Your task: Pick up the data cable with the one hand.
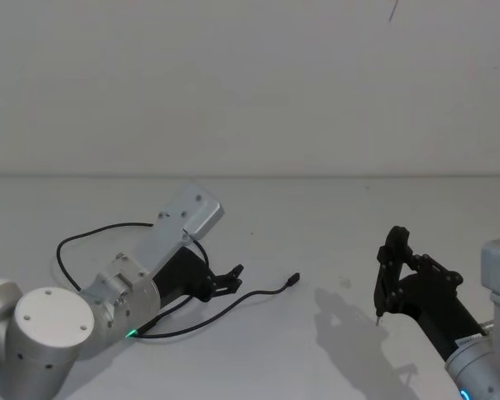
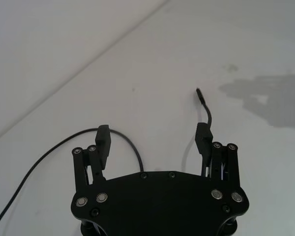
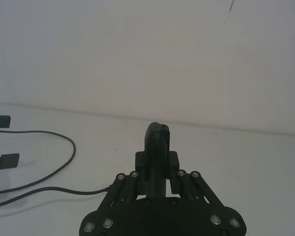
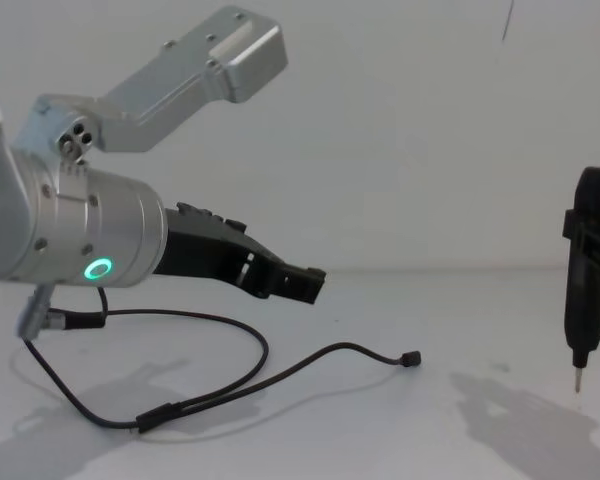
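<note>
Left gripper hangs just above the table, jaws spread wide, nothing in them. The cable lies loose on the table right beneath it, one end trailing out ahead. Off to the right, well apart, the right gripper is clamped on an upright pointed tool.

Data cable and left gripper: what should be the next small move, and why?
Probably lower the left gripper straight down with its fingers open. It hangs open above the table, and the data cable lies below it, not yet gripped, with one stretch passing close by a fingertip. The right gripper, shut on a pointed tool, is parked at the right.
</note>
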